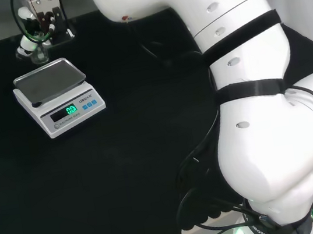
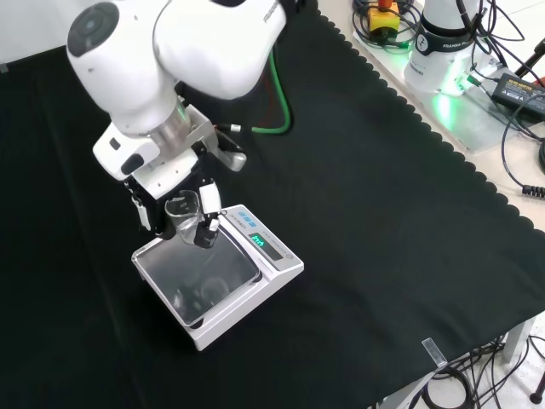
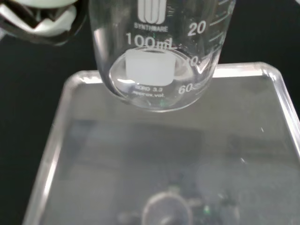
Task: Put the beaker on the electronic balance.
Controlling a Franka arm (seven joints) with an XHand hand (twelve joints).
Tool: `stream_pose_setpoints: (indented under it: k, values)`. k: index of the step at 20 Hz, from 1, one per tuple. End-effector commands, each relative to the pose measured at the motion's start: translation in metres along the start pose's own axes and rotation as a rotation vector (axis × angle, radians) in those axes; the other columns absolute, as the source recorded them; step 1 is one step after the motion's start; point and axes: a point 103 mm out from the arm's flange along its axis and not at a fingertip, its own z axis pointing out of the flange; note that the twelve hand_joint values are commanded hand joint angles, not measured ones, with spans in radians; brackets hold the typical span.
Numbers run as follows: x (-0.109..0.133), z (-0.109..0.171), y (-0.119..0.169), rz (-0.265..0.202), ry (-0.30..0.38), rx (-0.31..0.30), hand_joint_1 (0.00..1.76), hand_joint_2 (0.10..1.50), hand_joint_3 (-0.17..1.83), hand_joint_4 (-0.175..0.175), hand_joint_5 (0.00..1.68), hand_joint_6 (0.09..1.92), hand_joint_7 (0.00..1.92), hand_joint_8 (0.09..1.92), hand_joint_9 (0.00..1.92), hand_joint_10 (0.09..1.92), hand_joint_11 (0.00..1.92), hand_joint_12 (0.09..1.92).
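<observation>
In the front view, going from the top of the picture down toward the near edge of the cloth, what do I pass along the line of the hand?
White arm link with its round grey cap → hand holding the beaker → balance pan → front edge of the electronic balance → bare black cloth.

Count: 1 beaker (image 2: 183, 213), held in the robot hand (image 2: 170, 200). 1 electronic balance (image 2: 219, 271), directly below the robot hand, on the surface (image 2: 358, 213).

White arm bent low, hand (image 2: 183, 213) pointing down; fingers curled
</observation>
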Motion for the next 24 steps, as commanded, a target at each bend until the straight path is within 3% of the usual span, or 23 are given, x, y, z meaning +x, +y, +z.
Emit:
stream_pose_setpoints:
  k: [1,4,9,18,20,24]
  values:
    - [-0.015,0.021,0.004,0.009,0.007,0.043,1.21,0.51,0.88,-0.175,1.35,0.65,1.79,0.47,1.92,0.49,1.55,0.75]
    - [-0.018,0.028,0.004,-0.019,0.03,0.035,1.21,0.51,0.89,-0.175,1.35,0.65,1.79,0.47,1.92,0.49,1.55,0.75]
    - [-0.018,0.036,0.005,-0.026,0.034,0.032,1.21,0.51,0.89,-0.175,1.35,0.65,1.8,0.47,1.92,0.5,1.55,0.76]
    - [-0.012,0.055,0.013,-0.001,0.061,0.03,1.21,0.51,0.89,-0.175,1.35,0.65,1.8,0.47,1.92,0.5,1.55,0.76]
    - [-0.03,0.055,0.005,-0.004,0.087,0.022,1.21,0.51,0.89,-0.175,1.35,0.66,1.8,0.47,1.92,0.5,1.54,0.76]
    - [-0.026,0.058,0.006,-0.007,0.067,0.03,1.21,0.51,0.89,-0.175,1.35,0.66,1.8,0.47,1.92,0.51,1.54,0.76]
